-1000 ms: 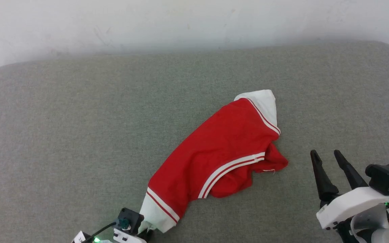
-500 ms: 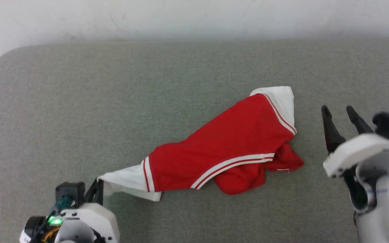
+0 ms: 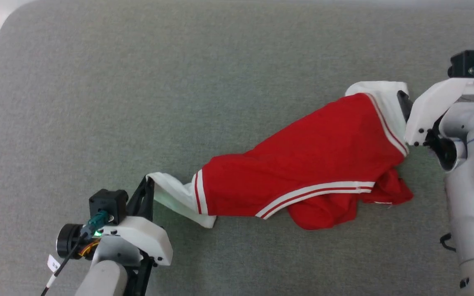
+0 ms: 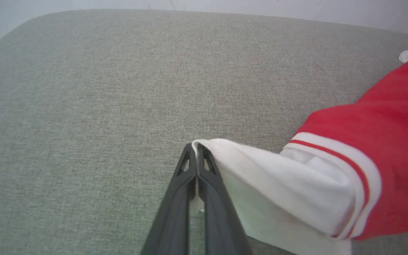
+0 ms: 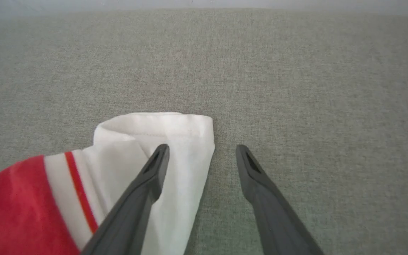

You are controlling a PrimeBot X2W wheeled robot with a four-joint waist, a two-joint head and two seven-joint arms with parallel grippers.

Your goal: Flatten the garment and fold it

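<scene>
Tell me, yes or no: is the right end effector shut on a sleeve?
No, the right end effector is open, one finger over the sleeve, the other over bare cushion.

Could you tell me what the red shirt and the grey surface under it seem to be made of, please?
Red shirt: soft, thin, matte cloth, probably a cotton-like knit; it sags, bunches and creases freely.
Grey surface: matte woven textile, like upholstery; the wrist views show a fine flecked weave. Whether it is padded underneath cannot be told.
</scene>
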